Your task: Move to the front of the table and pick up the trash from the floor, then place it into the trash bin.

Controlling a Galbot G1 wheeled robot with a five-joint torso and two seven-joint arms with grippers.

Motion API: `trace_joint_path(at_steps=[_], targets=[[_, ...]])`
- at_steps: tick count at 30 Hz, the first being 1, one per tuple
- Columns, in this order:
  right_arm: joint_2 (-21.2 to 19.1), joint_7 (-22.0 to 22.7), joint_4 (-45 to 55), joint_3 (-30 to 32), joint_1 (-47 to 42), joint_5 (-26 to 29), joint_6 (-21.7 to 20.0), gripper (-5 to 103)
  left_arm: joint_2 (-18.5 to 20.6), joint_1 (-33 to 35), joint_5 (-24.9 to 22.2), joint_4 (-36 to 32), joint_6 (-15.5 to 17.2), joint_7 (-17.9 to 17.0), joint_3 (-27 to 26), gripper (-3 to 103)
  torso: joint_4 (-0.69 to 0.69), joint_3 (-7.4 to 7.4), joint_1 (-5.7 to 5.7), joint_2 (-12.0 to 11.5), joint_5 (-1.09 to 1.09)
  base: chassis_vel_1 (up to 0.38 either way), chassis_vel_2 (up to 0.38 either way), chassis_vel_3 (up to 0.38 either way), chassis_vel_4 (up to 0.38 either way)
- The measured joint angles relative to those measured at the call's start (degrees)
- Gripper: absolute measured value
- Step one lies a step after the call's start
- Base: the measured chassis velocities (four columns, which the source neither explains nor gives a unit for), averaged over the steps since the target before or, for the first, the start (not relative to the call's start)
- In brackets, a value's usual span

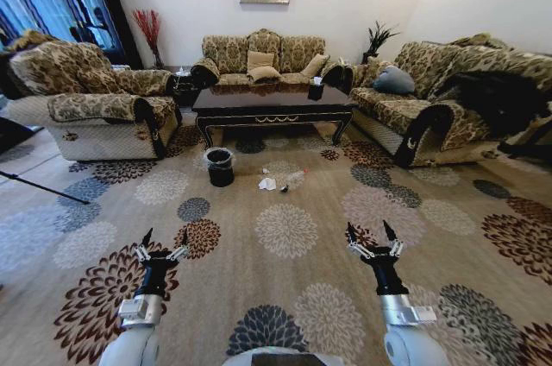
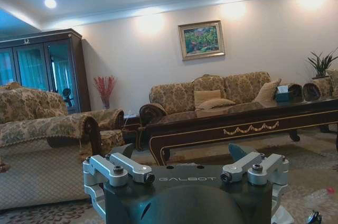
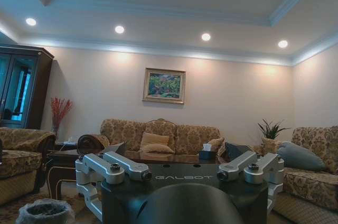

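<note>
I am holding both of my arms low and forward, side by side and well apart. My left black two-fingered gripper with silver knuckle links [image 1: 164, 242] is pointing ahead with its fingers spread wide. My right black two-fingered gripper with silver knuckle links [image 1: 372, 235] is mirroring it, fingers likewise splayed.
</note>
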Motion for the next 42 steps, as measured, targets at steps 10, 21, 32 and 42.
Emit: trace_joint_path(at_steps=[10,21,32,42], targets=[[0.02,-0.07,-0.14,-0.06,0.41,0.20,0.52,100,-0.18,0.74,-4.05,-3.74,2.31,-0.15,0.75,100,0.00,-1.40,-0.89,-2.29,0.00,0.000,0.000,0.000,0.000],[-0.41,5.50,-0.90,0.60,1.61,-0.46,-0.67,100,0.45,1.22,-4.14,-3.50,2.10,-0.16,-0.27,100,0.00,-3.10,-1.95,-5.05,0.00,0.000,0.000,0.000,0.000],[-2.54,6.87,-2.47,1.83,3.13,1.30,-1.79,100,1.08,1.08,-5.23,-3.79,2.15,-0.12,-0.55,100,0.00,-4.42,-2.84,-7.26,0.00,0.000,0.000,0.000,0.000],[-2.26,5.76,-2.79,1.34,2.95,1.42,-1.83,100,1.07,0.94,-5.14,-3.87,2.35,-0.12,-0.27,100,0.00,-6.02,-3.76,-9.77,0.00,0.000,0.000,0.000,0.000]])
